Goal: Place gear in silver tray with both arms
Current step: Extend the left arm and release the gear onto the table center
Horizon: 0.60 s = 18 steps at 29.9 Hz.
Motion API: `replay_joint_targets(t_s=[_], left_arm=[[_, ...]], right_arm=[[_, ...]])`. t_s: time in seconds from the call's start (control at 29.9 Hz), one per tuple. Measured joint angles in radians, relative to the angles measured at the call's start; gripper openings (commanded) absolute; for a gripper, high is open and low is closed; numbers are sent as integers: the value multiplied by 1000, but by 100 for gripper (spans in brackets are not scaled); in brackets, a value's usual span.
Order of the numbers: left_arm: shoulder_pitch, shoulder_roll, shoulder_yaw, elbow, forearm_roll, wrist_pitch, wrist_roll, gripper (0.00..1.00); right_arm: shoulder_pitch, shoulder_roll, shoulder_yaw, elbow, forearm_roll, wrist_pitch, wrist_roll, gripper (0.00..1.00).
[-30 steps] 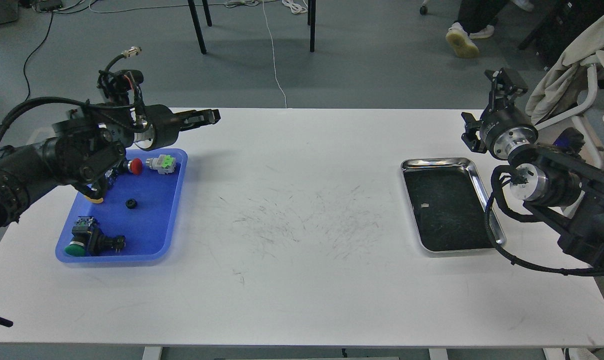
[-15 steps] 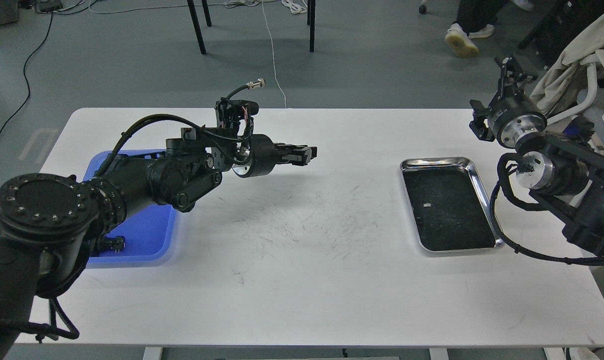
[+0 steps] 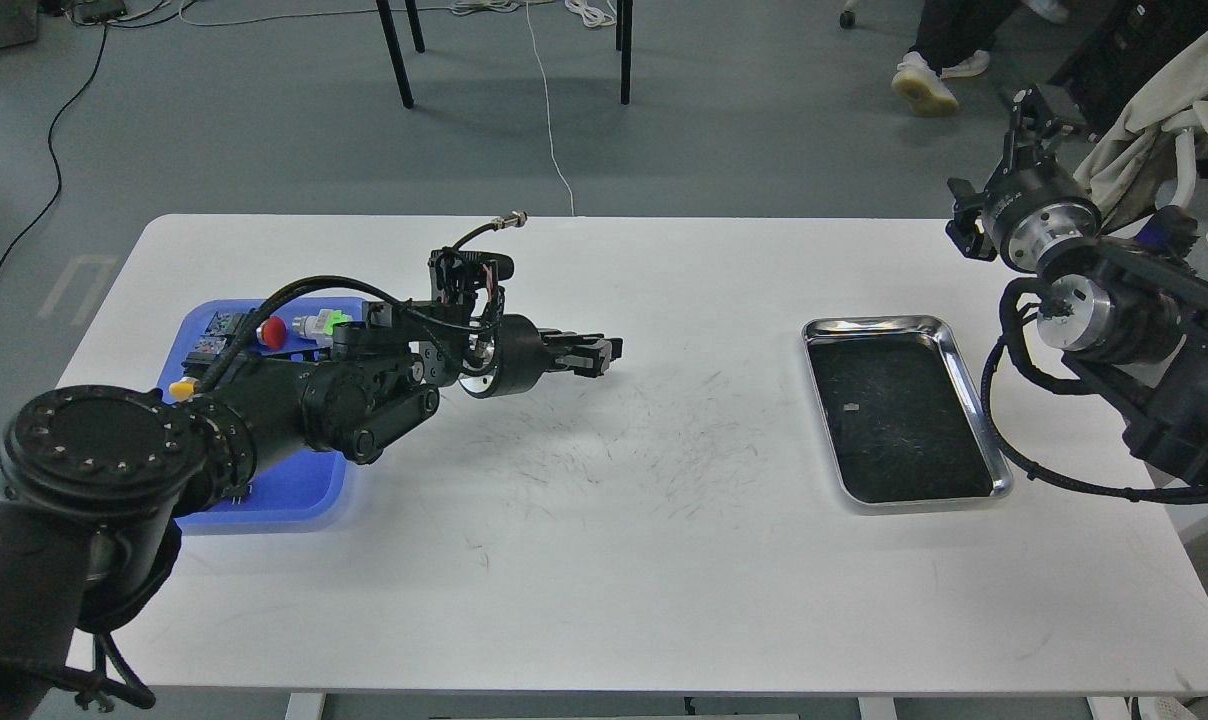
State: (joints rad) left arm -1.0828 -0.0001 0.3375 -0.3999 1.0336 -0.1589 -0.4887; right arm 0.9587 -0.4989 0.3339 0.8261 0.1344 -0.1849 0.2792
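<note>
The silver tray (image 3: pixel 972 395) lies on the right side of the white table; its dark floor holds only a tiny pale speck. My left arm reaches from the lower left across the blue tray (image 3: pixel 294 490) to the table's middle. The left gripper (image 3: pixel 604 354) hovers just above the tabletop, fingers close together with nothing visible between them. It is well left of the silver tray. My right gripper (image 3: pixel 1036 103) points almost level near the table's back right corner, its fingers wide open. The gear is hidden; my left arm covers most of the blue tray.
In the blue tray's far end I see a red push button (image 3: pixel 272 332), a green-and-white part (image 3: pixel 326 322) and a yellow piece (image 3: pixel 182 385). Chair legs (image 3: pixel 394 50), floor cables and a person's feet (image 3: pixel 922 80) lie behind the table. A chair with cloth stands at the right.
My left arm swung from above the blue tray out to the table's middle, then dropped lower. My right gripper rose and drew back to the right. The gear seen earlier in the blue tray is now covered.
</note>
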Motion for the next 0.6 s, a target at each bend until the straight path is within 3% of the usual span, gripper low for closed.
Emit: replay_joint_targets(t_s=[0.6], left_arm=[[19, 0, -15, -222, 41, 88, 0, 3]], right_arm=[[0, -9, 1, -5, 0, 25, -1, 99]])
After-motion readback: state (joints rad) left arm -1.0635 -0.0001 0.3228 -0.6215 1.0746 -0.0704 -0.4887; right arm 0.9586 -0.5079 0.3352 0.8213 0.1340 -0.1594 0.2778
